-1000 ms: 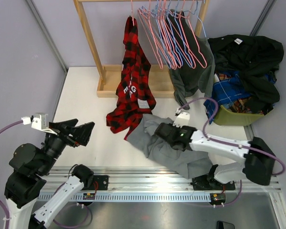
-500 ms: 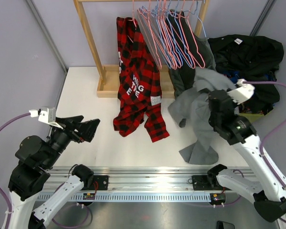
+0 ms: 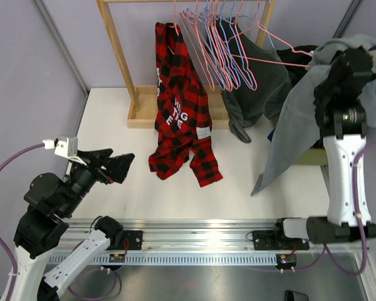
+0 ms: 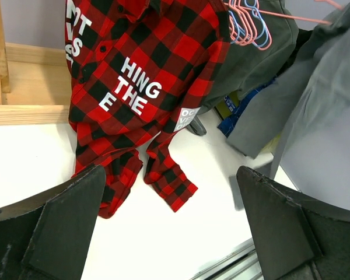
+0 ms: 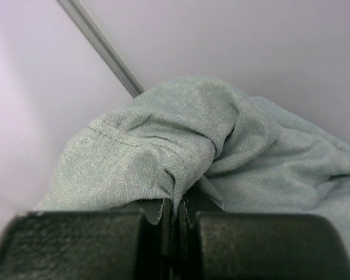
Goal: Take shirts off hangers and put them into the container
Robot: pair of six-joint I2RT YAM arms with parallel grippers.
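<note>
White table (image 3: pixel 113 144) under wooden rack base (image 3: pixel 144 116) and plaid shirt (image 3: pixel 183 119) lower end

Left arm (image 3: pixel 50 207) above the rail (image 3: pixel 194 229) — black joints, white links, white wrist box (image 3: pixel 66 147), lilac cable (image 3: pixel 12 155), right arm (image 3: pixel 341 157) above the rail's other end alike, black wedge-shaped fingers (image 4: pixel 286 227) — matte plastic.

Bright, even light; soft shadows on the white bench (image 3: pixel 106 144); glare on the metal rail (image 3: pixel 200 233); pictures partly blurred.
</note>
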